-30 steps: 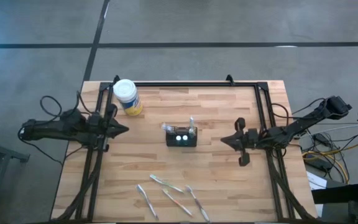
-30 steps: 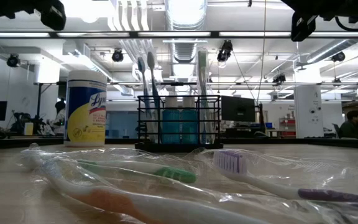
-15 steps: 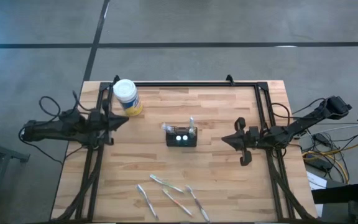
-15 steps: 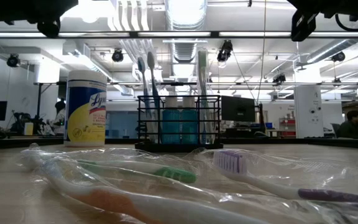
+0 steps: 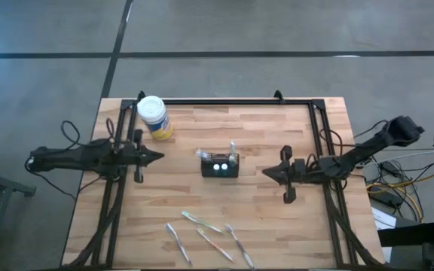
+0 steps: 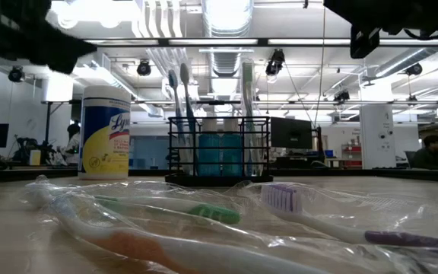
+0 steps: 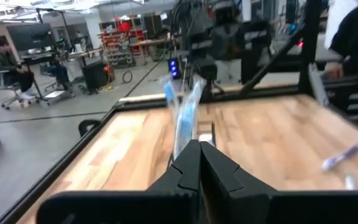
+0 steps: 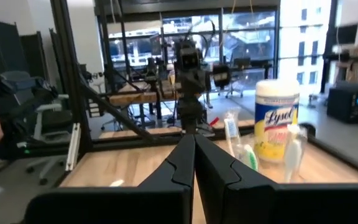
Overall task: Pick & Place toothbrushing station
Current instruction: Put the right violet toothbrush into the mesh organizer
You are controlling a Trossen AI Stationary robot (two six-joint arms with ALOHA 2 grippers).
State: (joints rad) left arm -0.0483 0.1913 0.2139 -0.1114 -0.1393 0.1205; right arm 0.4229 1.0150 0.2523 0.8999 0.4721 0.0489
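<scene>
Both closed, empty pincers, left pincer (image 5: 157,157) and right pincer (image 5: 266,173), are now swung inward toward the caddy (image 5: 220,167) at mid-frame, presumably for loading.

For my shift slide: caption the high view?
Wire-mesh caddy mid-table, wrapped toothbrushes near the front edge, both shut tools flanking it.

We see the black wire-mesh caddy (image 5: 221,166) standing upright near the middle of the table, with several toothbrushes (image 6: 182,114) upright inside it. Four more toothbrushes (image 5: 202,222), each in clear wrapping, lie flat and well apart from it near the table's front edge.
</scene>
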